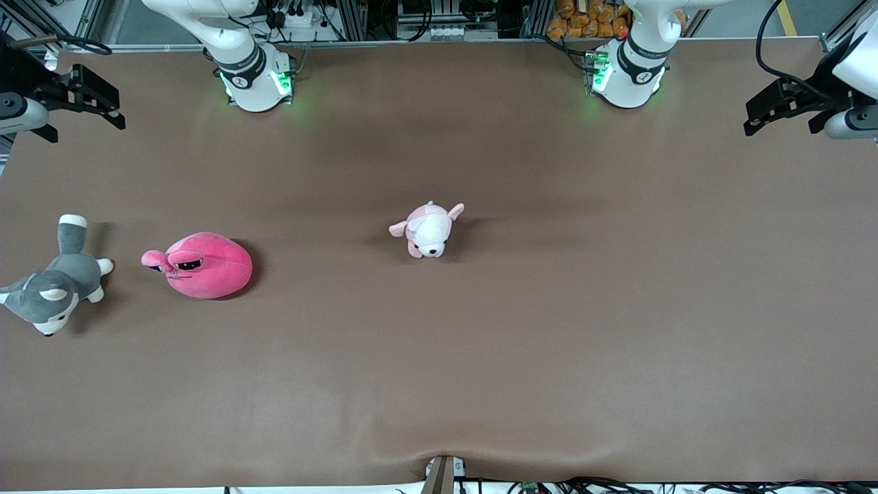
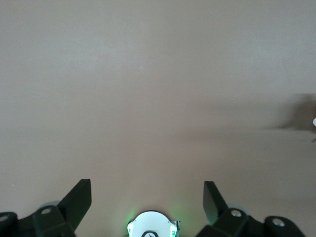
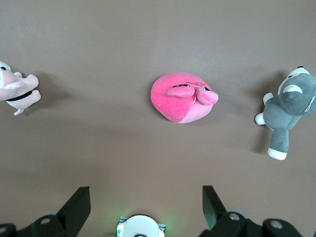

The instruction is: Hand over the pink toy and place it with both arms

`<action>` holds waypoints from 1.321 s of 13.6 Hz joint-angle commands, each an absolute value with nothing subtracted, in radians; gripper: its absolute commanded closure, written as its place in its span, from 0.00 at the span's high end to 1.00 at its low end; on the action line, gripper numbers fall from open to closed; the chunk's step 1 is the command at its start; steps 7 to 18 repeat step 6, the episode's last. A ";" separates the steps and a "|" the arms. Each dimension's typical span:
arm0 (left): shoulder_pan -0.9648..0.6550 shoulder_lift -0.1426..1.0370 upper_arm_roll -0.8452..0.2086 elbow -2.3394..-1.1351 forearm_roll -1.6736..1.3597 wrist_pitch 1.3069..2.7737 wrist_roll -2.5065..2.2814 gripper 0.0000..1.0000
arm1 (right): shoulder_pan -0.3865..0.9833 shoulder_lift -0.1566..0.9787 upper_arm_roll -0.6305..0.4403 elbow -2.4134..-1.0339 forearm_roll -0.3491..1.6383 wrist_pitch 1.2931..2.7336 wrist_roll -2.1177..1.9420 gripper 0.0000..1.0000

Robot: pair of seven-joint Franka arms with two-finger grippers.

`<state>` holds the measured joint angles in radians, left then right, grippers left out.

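The pink toy [image 1: 204, 266] [image 3: 181, 97], a hot-pink rounded plush with two stalk eyes, lies on the brown table [image 1: 480, 343] toward the right arm's end, touched by neither gripper. My right gripper [image 1: 89, 129] [image 3: 146, 198] hangs open and empty over the table's edge at that end, and its wrist view looks down on the toy from well above. Over the other end of the table, my left gripper [image 1: 780, 127] [image 2: 146, 195] is also open and empty, with only bare table under it.
A grey-and-white husky plush [image 1: 58, 281] [image 3: 289, 106] lies beside the pink toy, closer to the table's end. A small pale-pink puppy plush [image 1: 429, 230] [image 3: 17, 91] sits near the table's middle. The arms' bases [image 1: 250, 79] stand along the table's edge.
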<state>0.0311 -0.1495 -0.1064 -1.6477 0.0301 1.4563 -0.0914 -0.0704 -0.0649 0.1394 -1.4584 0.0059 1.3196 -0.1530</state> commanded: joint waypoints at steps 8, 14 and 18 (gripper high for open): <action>0.038 -0.101 -0.107 -1.592 0.029 1.439 -0.087 1.00 | -0.086 -0.071 0.144 -1.453 0.009 1.318 -0.163 1.00; 0.038 -0.101 -0.107 -1.592 0.029 1.439 -0.087 1.00 | -0.086 -0.071 0.144 -1.453 0.009 1.318 -0.163 1.00; 0.038 -0.101 -0.107 -1.592 0.029 1.439 -0.087 1.00 | -0.086 -0.071 0.144 -1.453 0.009 1.318 -0.163 1.00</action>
